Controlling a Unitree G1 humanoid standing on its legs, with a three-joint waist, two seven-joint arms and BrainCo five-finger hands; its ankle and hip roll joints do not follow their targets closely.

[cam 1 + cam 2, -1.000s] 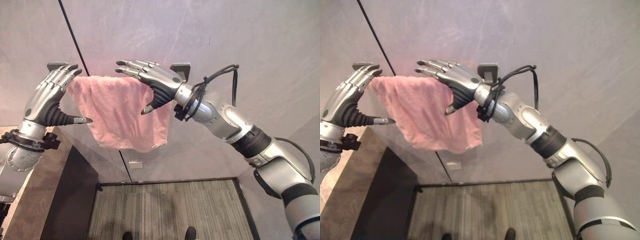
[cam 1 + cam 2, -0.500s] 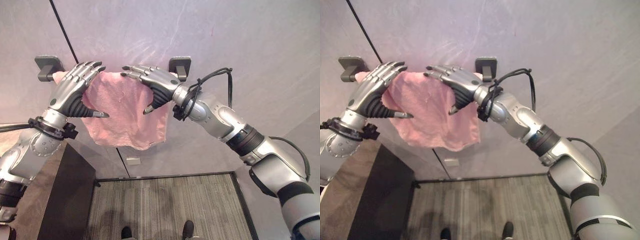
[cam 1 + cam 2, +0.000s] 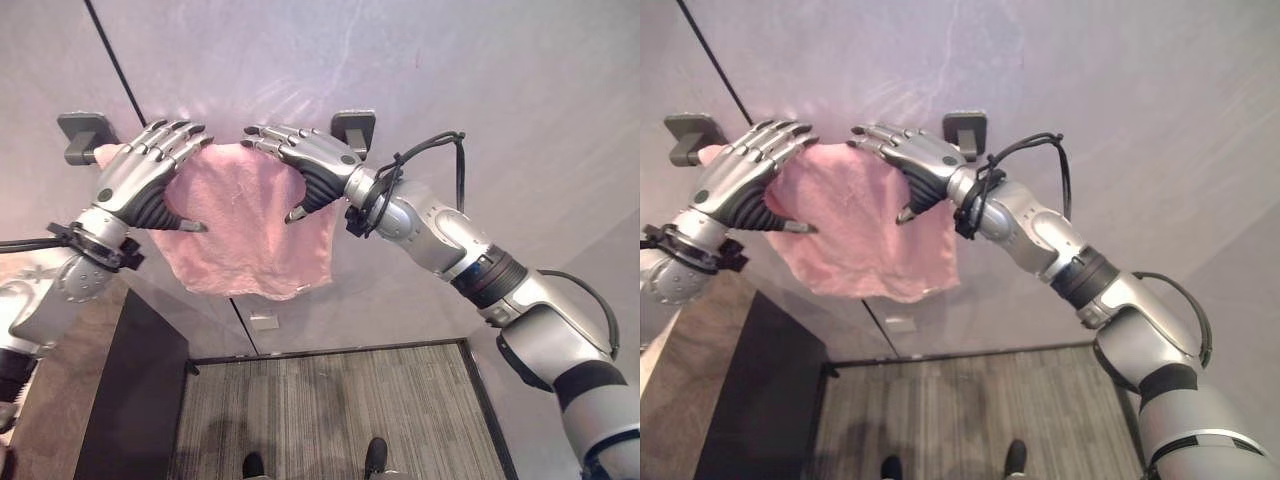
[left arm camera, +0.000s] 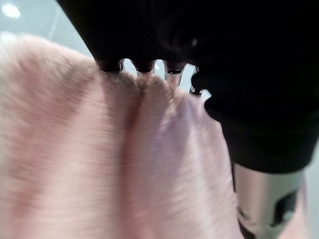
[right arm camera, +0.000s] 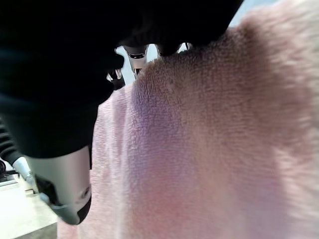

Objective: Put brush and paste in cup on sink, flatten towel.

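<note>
Towel (image 3: 245, 220), pink, hangs bunched over a wall rail between two dark brackets (image 3: 352, 128), its long axis along the rail. Left hand (image 3: 140, 180) and right hand (image 3: 305, 160) rest spread-fingered on its top edge, side by side, gripping nothing; spreading outward looks next

Silver-grey arms, dark-tipped fingers (image 3: 165, 140), blk ribbed thumb-base covers (both hands).

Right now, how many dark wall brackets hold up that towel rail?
2: one dark bracket at the pink terry towel's left end, another dark bracket behind the right hand.
</note>
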